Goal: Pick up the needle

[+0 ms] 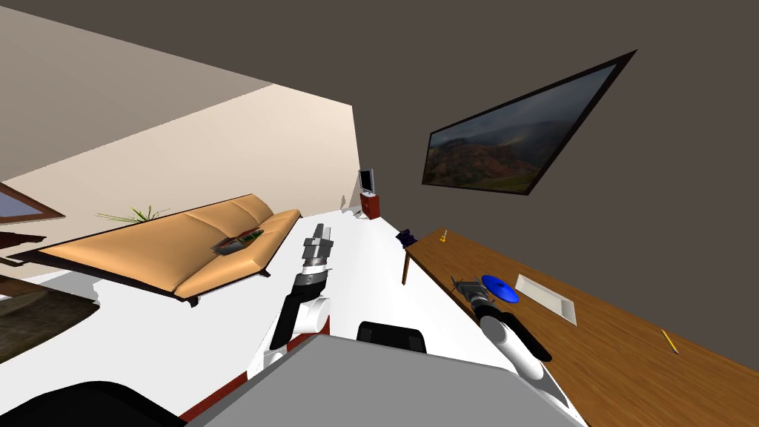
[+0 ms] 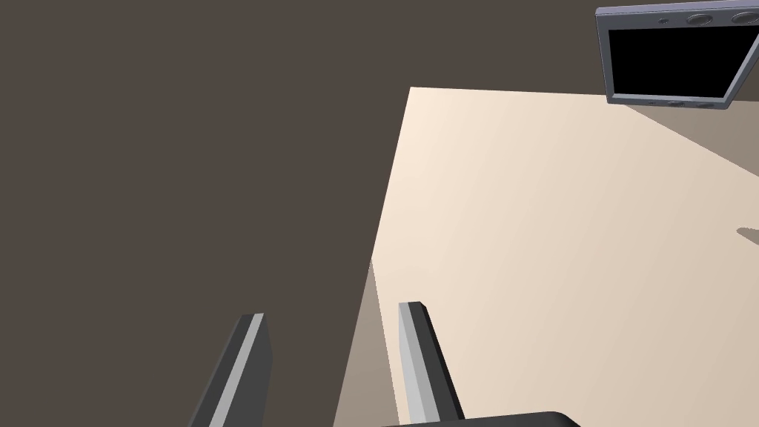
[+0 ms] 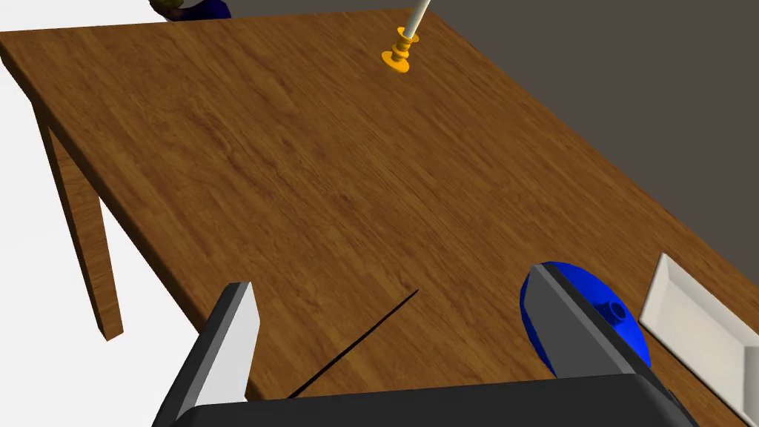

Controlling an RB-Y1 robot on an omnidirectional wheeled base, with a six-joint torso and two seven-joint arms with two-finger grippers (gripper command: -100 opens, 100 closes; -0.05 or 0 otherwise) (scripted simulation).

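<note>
A thin dark needle [image 3: 356, 342] lies flat on the wooden table [image 3: 282, 170], near its front edge. My right gripper [image 3: 393, 326] hovers over it, open, one finger on each side and nothing gripped; in the head view that gripper [image 1: 459, 285] sits above the table [image 1: 630, 348] beside the blue dish. My left gripper [image 1: 320, 239] is raised over the white floor, away from the table, and its fingers [image 2: 411, 356] stand open and empty.
A blue dish [image 3: 593, 326] lies just past my right finger, a white tray [image 3: 704, 326] beyond it. A yellow candlestick [image 3: 400, 52] stands at the table's far end, a yellow pencil [image 1: 670, 341] nearer me. An orange sofa [image 1: 185, 252] is to the left.
</note>
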